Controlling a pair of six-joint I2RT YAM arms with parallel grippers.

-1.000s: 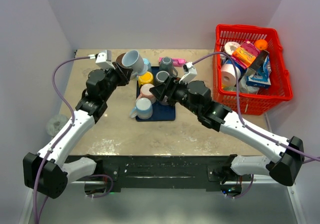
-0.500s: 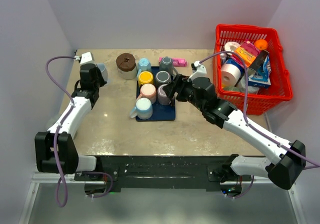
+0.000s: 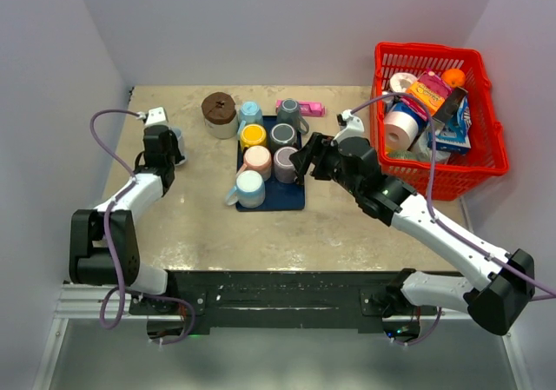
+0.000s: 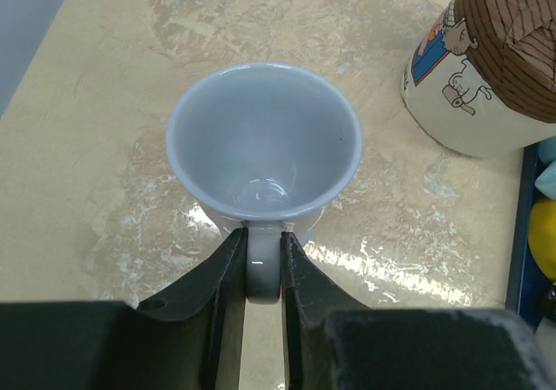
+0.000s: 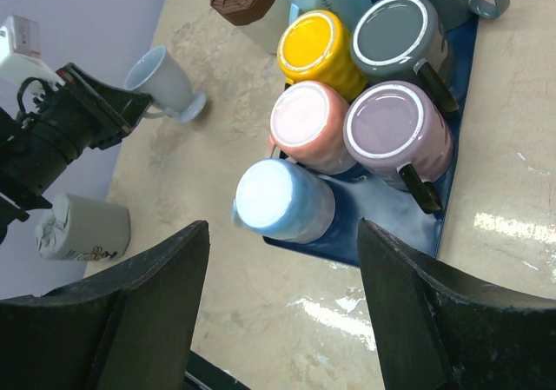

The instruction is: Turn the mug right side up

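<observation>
A pale blue-grey mug (image 4: 263, 138) is held mouth up just over the table at the far left, also seen in the right wrist view (image 5: 165, 82). My left gripper (image 4: 263, 251) is shut on its handle, with a black finger on either side; from above, the left gripper (image 3: 168, 147) hides most of the mug. My right gripper (image 5: 282, 229) hangs open with nothing between its fingers, over the right edge of the dark blue tray (image 3: 291, 197). From above, the right gripper (image 3: 301, 162) is at the tray's right side.
Several mugs sit upside down on the tray: yellow (image 5: 317, 47), grey (image 5: 400, 34), pink (image 5: 304, 121), lilac (image 5: 400, 129), light blue (image 5: 282, 199). A brown-lidded jar (image 3: 219, 114) stands right of the held mug. A full red basket (image 3: 486, 160) is at the far right.
My left arm carried the mug from above the jar out to the table's far left and lowered it, mouth up. My right gripper drew back slightly to the right.
</observation>
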